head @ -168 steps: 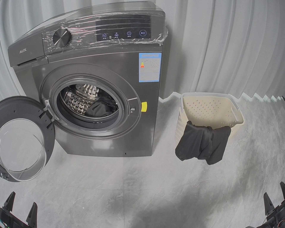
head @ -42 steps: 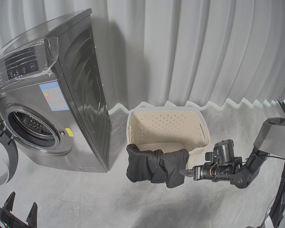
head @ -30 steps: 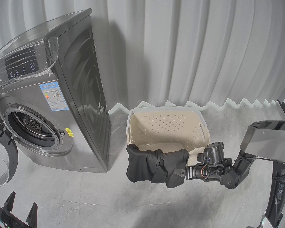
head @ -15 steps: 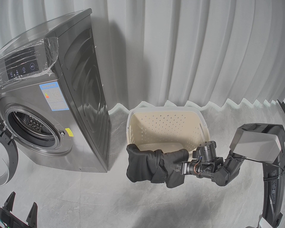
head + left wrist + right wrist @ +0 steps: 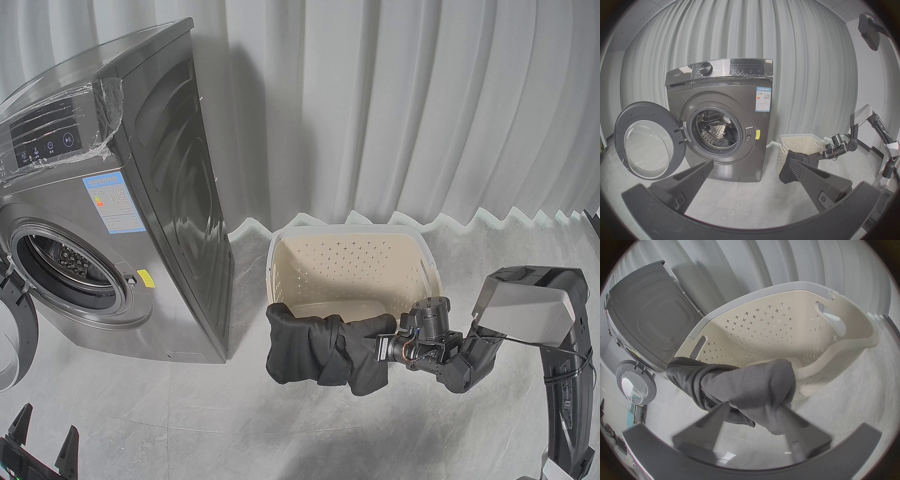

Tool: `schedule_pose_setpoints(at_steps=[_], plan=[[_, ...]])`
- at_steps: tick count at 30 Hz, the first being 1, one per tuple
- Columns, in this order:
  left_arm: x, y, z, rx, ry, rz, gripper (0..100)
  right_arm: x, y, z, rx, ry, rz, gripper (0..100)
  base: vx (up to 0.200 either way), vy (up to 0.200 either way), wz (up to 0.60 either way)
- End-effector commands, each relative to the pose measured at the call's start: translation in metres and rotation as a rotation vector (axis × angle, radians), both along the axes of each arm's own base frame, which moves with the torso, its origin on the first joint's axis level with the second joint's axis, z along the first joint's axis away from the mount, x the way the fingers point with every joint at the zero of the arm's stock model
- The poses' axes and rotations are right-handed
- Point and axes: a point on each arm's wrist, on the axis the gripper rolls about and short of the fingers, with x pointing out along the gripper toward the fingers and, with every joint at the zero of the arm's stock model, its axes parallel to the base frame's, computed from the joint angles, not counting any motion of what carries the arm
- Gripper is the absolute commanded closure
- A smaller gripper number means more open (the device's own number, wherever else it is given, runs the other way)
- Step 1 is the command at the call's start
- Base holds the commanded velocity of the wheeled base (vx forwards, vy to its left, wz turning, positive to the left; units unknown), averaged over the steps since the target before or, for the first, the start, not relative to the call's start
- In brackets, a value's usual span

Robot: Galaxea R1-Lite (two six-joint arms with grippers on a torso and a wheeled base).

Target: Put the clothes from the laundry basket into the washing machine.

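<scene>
The garment [image 5: 325, 353], draped over the front rim of the basket [image 5: 350, 230] on the floor, is being judged light, limp and slippery, best taken at a bunched fold near its right end. That end is being straddled by the right end effector [image 5: 378, 347], its fingers [image 5: 703, 427] drawing together; the left end effector [image 5: 45, 431] is being held released, well apart. Over the last second the right one is being brought from beside the garment onto it, the garment itself lying unmoved.
</scene>
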Motion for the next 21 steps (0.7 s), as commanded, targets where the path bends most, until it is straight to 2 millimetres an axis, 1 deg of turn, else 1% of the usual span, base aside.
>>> schedule_pose_setpoints(at_steps=[1,6,9,11,12,13,16,17,18,21], plan=[[0.0,0.0,-0.005,0.0,0.002,0.001,0,0.001,0.001,0.002,0.013,-0.028,0.004,100,0.0,0.0,0.0],[0.0,0.0,-0.005,-0.002,0.0,0.001,0,-0.003,0.002,0.002,0.018,-0.036,0.015,100,0.0,0.0,0.0],[0.0,0.0,-0.005,-0.002,0.0,0.002,0,-0.01,-0.001,0.013,0.024,-0.045,0.017,100,0.0,0.0,0.0],[0.0,0.0,-0.005,-0.002,0.0,0.002,0,-0.016,-0.004,0.031,0.035,-0.07,0.019,100,0.0,0.0,0.0],[0.0,0.0,-0.005,-0.002,0.0,0.002,0,-0.016,-0.004,0.031,0.035,-0.07,0.019,100,0.0,0.0,0.0],[0.0,0.0,-0.005,-0.002,0.0,0.002,0,-0.023,-0.006,0.049,0.052,-0.098,0.026,100,0.0,0.0,0.0],[0.0,0.0,-0.005,-0.002,0.002,0.002,0,-0.035,-0.01,0.075,0.075,-0.138,0.038,100,0.0,0.0,0.0],[0.0,0.0,-0.005,-0.002,0.002,0.002,0,-0.036,-0.011,0.077,0.078,-0.142,0.038,100,0.0,0.0,0.0],[0.0,0.0,-0.005,0.0,0.0,0.002,0,-0.043,-0.011,0.088,0.086,-0.16,0.045,100,0.0,0.0,0.0],[0.0,0.0,-0.005,0.0,0.0,0.002,0,-0.059,-0.008,0.101,0.098,-0.176,0.072,100,0.0,0.0,0.0]])
